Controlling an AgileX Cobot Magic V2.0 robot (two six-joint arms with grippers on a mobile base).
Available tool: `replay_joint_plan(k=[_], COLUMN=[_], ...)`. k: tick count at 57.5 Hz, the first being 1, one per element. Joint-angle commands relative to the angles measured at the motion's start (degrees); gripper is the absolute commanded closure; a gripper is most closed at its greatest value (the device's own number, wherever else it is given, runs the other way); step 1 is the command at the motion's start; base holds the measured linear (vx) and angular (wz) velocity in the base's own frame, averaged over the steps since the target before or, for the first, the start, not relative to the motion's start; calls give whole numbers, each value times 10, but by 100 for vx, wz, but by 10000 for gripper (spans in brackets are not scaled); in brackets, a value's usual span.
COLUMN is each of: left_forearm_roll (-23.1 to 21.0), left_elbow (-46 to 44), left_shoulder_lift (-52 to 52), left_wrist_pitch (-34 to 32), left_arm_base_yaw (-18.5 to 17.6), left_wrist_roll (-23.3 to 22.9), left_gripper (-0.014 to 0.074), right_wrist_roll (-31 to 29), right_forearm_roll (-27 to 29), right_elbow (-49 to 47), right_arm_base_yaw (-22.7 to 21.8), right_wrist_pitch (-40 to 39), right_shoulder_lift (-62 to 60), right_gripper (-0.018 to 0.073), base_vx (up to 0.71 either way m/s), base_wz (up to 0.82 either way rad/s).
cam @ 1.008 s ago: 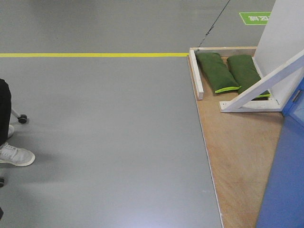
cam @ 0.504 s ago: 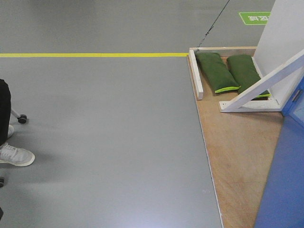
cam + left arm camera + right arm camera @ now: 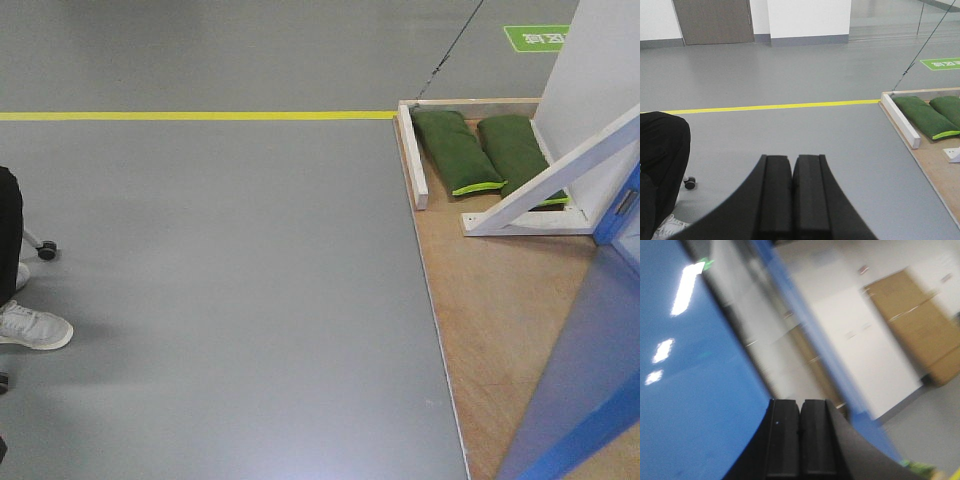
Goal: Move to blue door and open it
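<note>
Left claw (image 3: 792,162) and right claw (image 3: 800,407) are pressed together; one blue door (image 3: 690,390), two sandbags (image 3: 457,150) (image 3: 512,145).

The door (image 3: 590,370) is a tall, flat, bright-blue panel at the right edge of the front view. Its lower part is smeared by blur into a half-transparent blue wedge. The bottom edge shows as a sharper blue band slanting from the lower frame edge up to the right. Higher up, a solid blue edge carries a small metal plate (image 3: 626,203). In the right wrist view the glossy blue face (image 3: 690,405) fills the left side, tilted, with bright light reflections. A narrower blurred blue strip runs diagonally beside it. How far it stands open cannot be told.
</note>
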Motion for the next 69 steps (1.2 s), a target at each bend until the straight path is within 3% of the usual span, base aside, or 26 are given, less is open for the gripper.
replay_joint_plan(k=[1, 37, 60, 69], left_forearm_roll=[-1, -1, -1, -1], left_elbow=[-15, -15, -15, -15], left_shoulder_lift=[-7, -7, -7, -7], left_wrist_pitch=[-48, -48, -48, -48], left_arm_base_yaw=[-4, -4, -4, -4], left_wrist_roll=[-4, -4, -4, -4], left_gripper=[524, 524, 524, 524], right_wrist_roll=[-16, -16, -16, -16], right_forearm_roll=[35, 61, 89, 107], right_elbow=[-17, -17, -17, -17], right_arm_base_yaw=[8, 8, 10, 45], right_wrist_pitch=[140, 419, 455, 442], right_shoulder_lift=[-20, 2, 37, 55], right_gripper=[547, 547, 547, 547], base_vx=[0, 0, 0, 0], base_wz=[0, 0, 0, 0])
